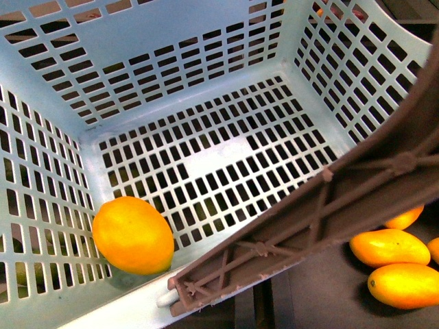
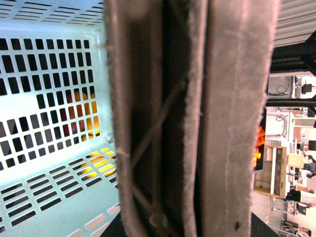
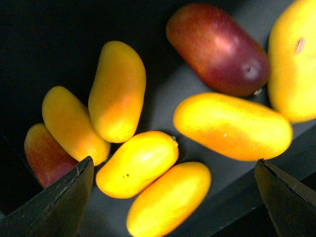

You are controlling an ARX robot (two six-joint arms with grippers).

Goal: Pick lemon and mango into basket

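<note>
Out on the dark bench (image 3: 160,86), a crowd of fruit under the right hand (image 3: 174,163): yellow mangoes (image 3: 117,89) packed close, several touching, plus two red mangoes (image 3: 217,47), one beside the biggest yellow fruit, one partly covered by a finger of the hand. Hand released, dark fingers (image 3: 59,197) spread wide, clear of every fruit, hovering above.

Between those fingers, the mango (image 3: 137,163): smooth, bright yellow-orange, elongated, with a small stem nub at one end and a few dark specks on the skin. Touching yellow neighbours, on the bench, outside the basket.

From the front, slanting across the mouth of the basket (image 1: 171,34), the brown ribbed handle (image 1: 329,205), covering the near right corner and part of the fruit beyond. White zip tie (image 1: 167,298) at its lower end. Same handle filling most of the left wrist view, close and blurred. Left hand nowhere seen, so no telling whether clenched or released.

Inside the aqua basket, in the near left corner against the slotted wall: the lemon (image 1: 132,235), plump, glossy, yellow-orange, resting on the slotted floor.
</note>
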